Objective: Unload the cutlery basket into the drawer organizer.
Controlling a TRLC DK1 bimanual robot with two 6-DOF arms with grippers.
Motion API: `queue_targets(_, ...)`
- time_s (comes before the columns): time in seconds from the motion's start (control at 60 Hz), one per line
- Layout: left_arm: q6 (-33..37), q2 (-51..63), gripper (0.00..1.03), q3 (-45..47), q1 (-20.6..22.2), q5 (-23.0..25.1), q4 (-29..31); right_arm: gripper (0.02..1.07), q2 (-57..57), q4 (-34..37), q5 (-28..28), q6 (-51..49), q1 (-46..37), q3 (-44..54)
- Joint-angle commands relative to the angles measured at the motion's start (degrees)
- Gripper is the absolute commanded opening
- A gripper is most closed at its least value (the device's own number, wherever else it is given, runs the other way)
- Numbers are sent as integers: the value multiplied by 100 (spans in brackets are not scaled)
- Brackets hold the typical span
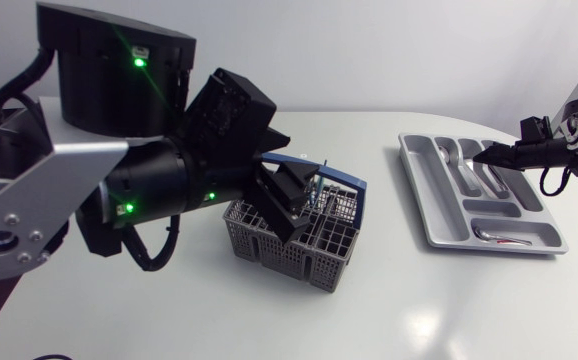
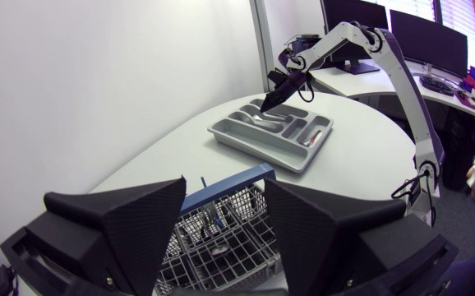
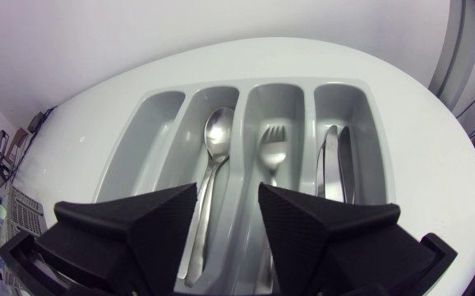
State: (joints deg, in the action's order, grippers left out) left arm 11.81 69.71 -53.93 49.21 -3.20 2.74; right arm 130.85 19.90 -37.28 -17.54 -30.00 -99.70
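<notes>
- Left claw (image 2: 225, 201): open, fingers spread wide, poised over the cutlery basket (image 1: 304, 240) at the middle of the desk (image 1: 219, 310).
- Right claw (image 3: 228, 201): open, gripping nothing, above the drawer organizer (image 3: 151, 119) near the desk's right edge.
- Side-by-side organizer compartments hold a spoon (image 3: 214, 156), a fork (image 3: 274, 152) and knives (image 3: 332, 164).

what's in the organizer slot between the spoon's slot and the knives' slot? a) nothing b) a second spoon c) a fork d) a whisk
c: the right wrist view shows a fork lying in the drawer organizer compartment that sits between the spoon and the knives.
</notes>
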Motion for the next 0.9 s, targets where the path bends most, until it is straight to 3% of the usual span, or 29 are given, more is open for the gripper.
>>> queue_targets(0.0, 32, -98, 75, 164, 36, 57, 25, 89, -50, -83, 19, 154, 20, 100)
queue_targets(0.383, 23, -212, 75, 225, 89, 57, 86, 89, -885, -250, -43, 49, 117, 856)
queue_targets(0.683, 5, -397, 75, 366, 124, 39, 130, 88, -938, -478, 485, 5, 284, 1040)
queue_targets(0.883, 5, -582, 75, 489, 115, 30, 165, 65, -718, -593, 854, -65, 354, 891)
